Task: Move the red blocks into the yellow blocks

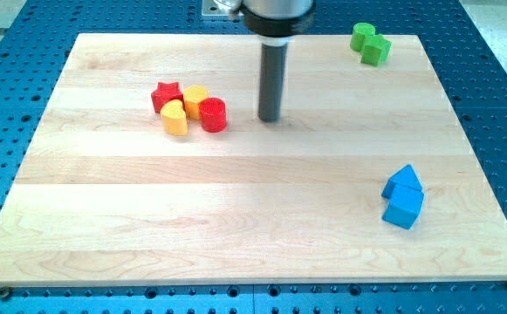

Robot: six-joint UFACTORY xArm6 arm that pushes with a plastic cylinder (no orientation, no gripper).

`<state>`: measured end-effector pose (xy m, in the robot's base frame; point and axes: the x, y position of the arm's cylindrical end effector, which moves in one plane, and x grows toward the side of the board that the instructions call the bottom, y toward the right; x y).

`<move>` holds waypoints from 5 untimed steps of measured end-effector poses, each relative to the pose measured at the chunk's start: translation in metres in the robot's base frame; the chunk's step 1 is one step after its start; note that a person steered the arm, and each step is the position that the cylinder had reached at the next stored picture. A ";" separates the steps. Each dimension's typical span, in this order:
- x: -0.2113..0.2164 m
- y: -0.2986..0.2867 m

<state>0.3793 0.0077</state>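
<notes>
A red star block (166, 94) sits at the view's upper left, touching a yellow block (195, 98) on its right. A yellow rounded block (175, 119) lies just below them. A red cylinder (213, 114) touches the upper yellow block on its right. The four form one tight cluster. My tip (270, 118) rests on the board to the right of the red cylinder, with a gap of about one block's width between them.
Two green blocks (371, 43) touch each other at the view's top right near the board's edge. Two blue blocks (403, 197) sit together at the right, lower down. The wooden board (253, 235) lies on a blue perforated table.
</notes>
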 end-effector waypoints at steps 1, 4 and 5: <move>0.014 -0.026; 0.000 -0.025; -0.047 0.093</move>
